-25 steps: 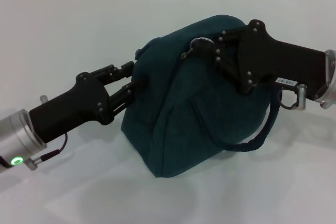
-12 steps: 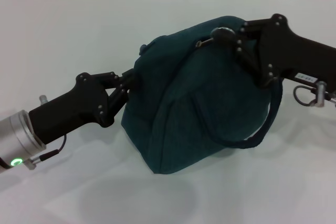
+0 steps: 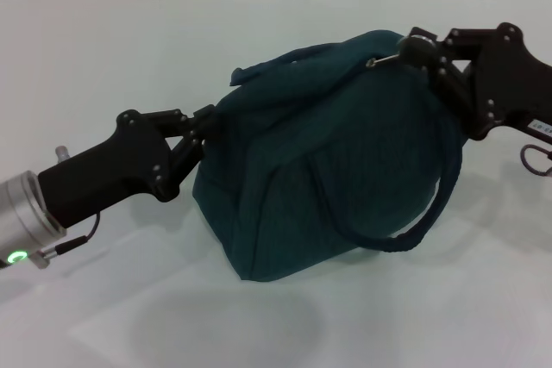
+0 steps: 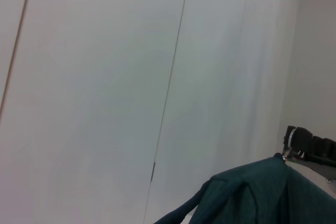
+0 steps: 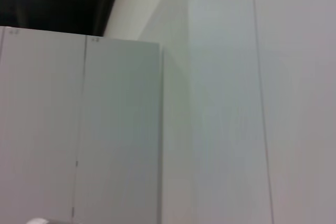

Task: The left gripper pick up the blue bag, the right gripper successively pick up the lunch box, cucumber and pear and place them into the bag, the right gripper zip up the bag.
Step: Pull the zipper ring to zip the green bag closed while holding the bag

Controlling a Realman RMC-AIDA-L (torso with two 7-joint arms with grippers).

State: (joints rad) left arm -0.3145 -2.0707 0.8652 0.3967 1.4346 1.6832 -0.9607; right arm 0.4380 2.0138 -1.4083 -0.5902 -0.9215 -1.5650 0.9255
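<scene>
You have one blue bag (image 3: 328,170) on the white surface (image 3: 129,58), sitting near the middle between the two arms, and nothing else lies on that surface around it. The bag's top looks drawn shut, so you cannot see anything inside it; the lunch box, cucumber and pear are not visible from any camera.

Your left gripper (image 3: 200,127) sits at the bag's left end, its fingers pinched together on the fabric there. Your right gripper (image 3: 412,49) is at the bag's upper right corner, closed on the silver zipper pull (image 3: 382,59) at the top edge. One rope handle (image 3: 431,204) hangs in a loop down the bag's right side, below the right gripper, with its lower end close to the surface. A second strip of the bag's fabric or handle sticks out at the top left (image 3: 259,71).

From the left wrist camera you see only a corner of the bag (image 4: 247,192) with the right gripper's tip (image 4: 307,145) at its edge, against plain white wall panels (image 4: 105,103). The right wrist camera shows wall panels only.
</scene>
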